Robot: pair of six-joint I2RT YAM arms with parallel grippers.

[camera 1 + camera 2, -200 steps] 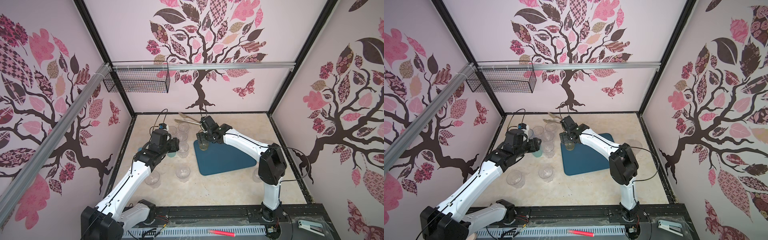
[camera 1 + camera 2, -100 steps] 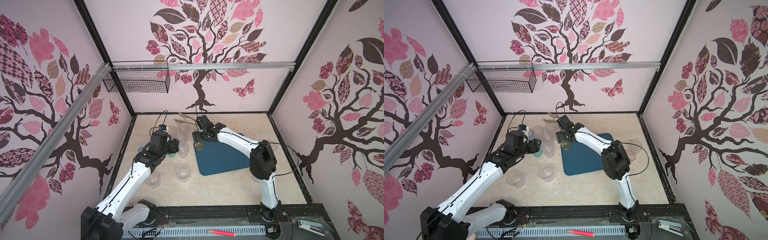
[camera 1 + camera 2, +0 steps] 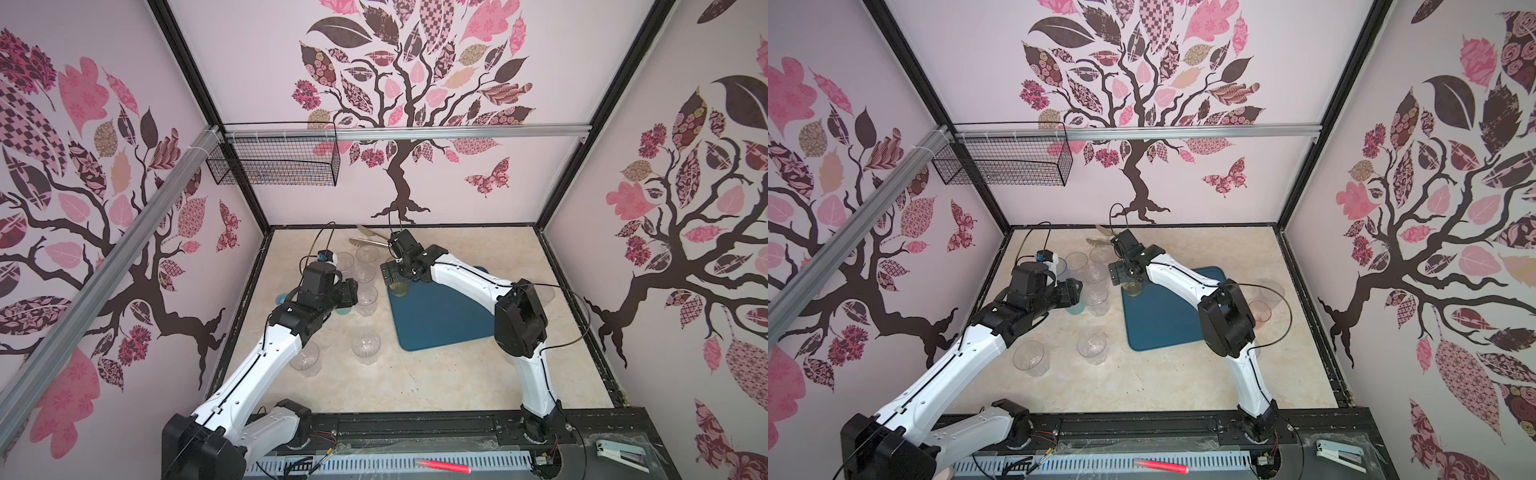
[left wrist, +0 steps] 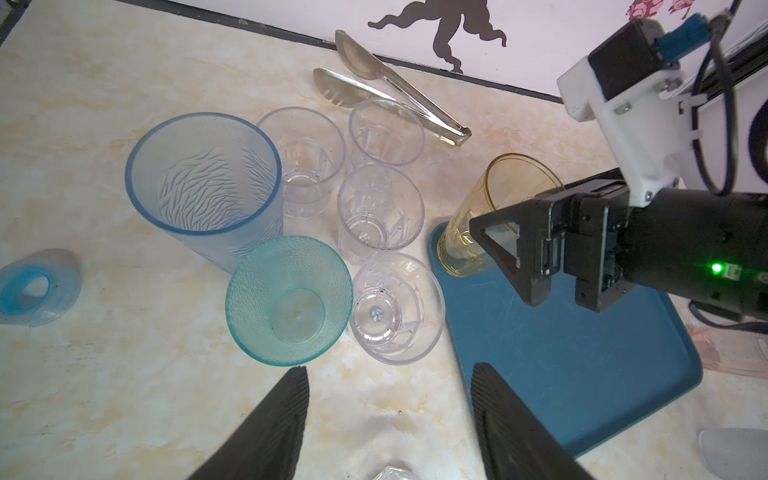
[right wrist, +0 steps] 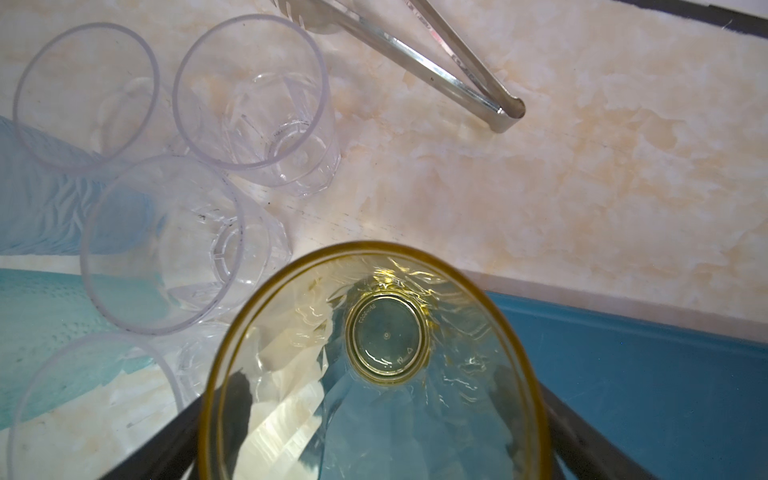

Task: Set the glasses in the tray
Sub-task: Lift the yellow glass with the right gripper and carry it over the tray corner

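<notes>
The right arm has been swinging its elbow leftward over the last second, bringing the amber glass point(image 3: 400, 286) to the far-left corner of the tray point(image 3: 440, 320), where it is now standing upright just inside the rim. The right tool point(image 5: 376, 399) is straddling it from above with a finger on each side of the glass. Whether those fingers are pinching or have let go cannot be told from these views. Parking the glass in a corner is probably meant to leave the rest of the tray free for the others. The left tool point(image 4: 388, 372) is hovering with its fingers apart and nothing between them, above the tabletop point(image 4: 124, 395) just near of the teal glass point(image 4: 289, 301) and a clear faceted glass point(image 4: 397, 307); it seems to be lining up on one of these while the other arm is occupying the tray. The cluster left of the tray, including the tall blue glass point(image 4: 203, 174), is waiting off the tray, as is a pink glass point(image 3: 1260, 311) to the tray's right. The metal tongs point(image 4: 390, 95) are lying by the far wall, out of the way.
</notes>
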